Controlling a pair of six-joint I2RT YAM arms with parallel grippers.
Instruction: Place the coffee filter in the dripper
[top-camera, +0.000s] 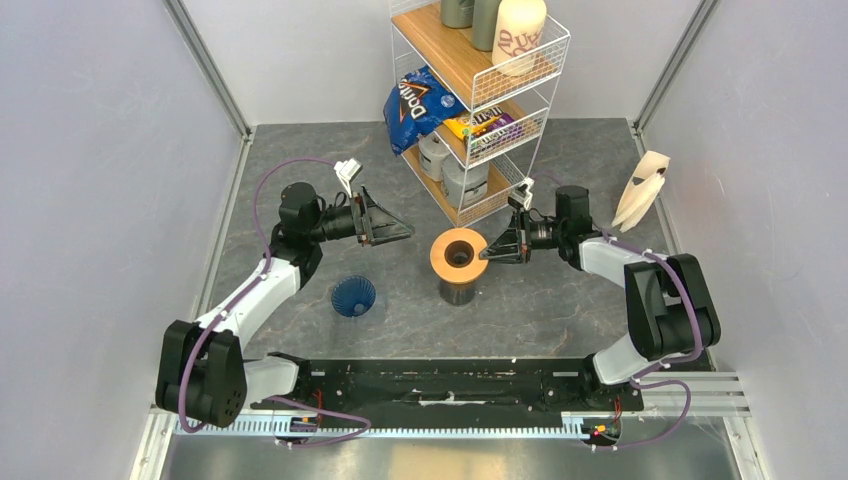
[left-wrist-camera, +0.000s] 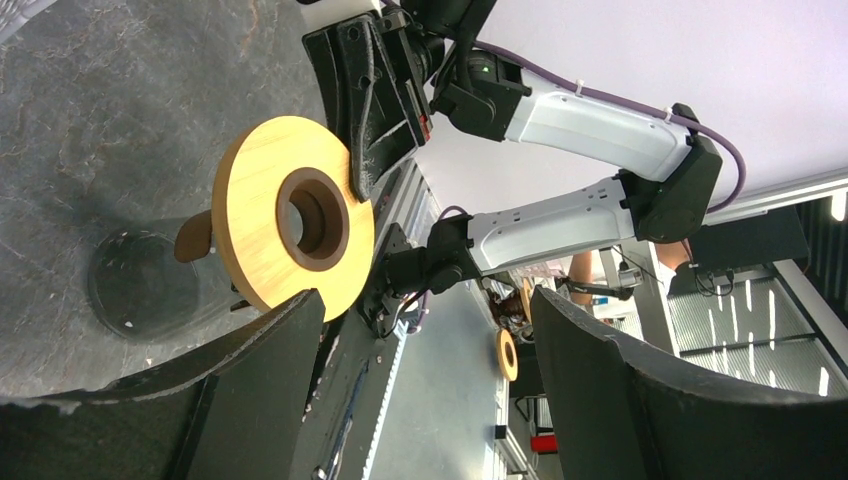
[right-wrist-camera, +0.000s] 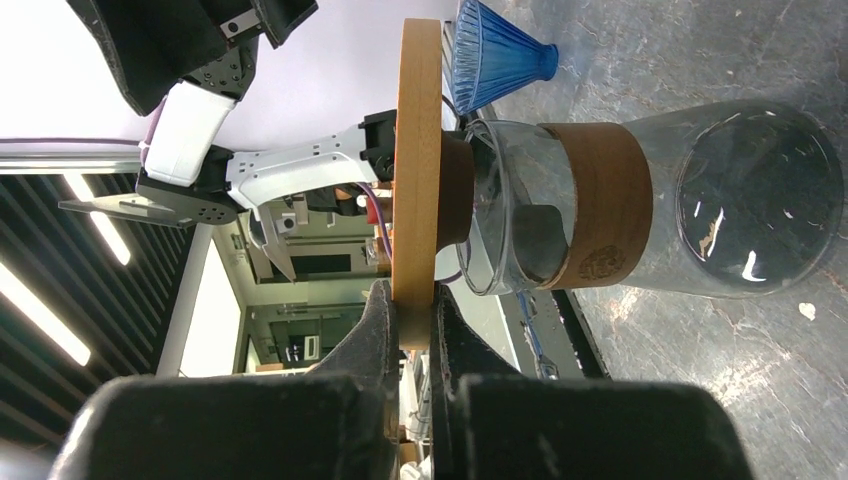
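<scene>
Lowest in the overhead view, above the arm bases, the dripper (top-camera: 353, 296) sits on the table (top-camera: 560, 310), left of centre. It appears to stand mouth up with nothing in it, and no arm touches it.

At mid-frame a wooden ring (top-camera: 460, 253) sits on the mouth of a glass jug (top-camera: 460, 290). The right gripper (top-camera: 497, 247) is closed on the ring's right edge, and its wrist view shows the rim pinched between both fingers. The left gripper (top-camera: 400, 228) hangs just left of the ring, jaws wide apart and holding nothing.

Farther up at the right, the coffee filter (top-camera: 640, 190) leans against the wall, well apart from the dripper and from the left arm but close beside the right one. The shelf (top-camera: 440, 40) stands at the top centre.

The step in hand looks like handling the ring, so the filter's turn has not come. To do it well, keep the ring level while it is pinched so the jug does not rock. Then take the filter by its upper edge with a light pinch (thin paper creases easily) and lower it point first into the dripper.

Neither wrist view shows the filter, and from above I cannot tell whether it is flat or opened. The ring hides most of the jug there.
</scene>
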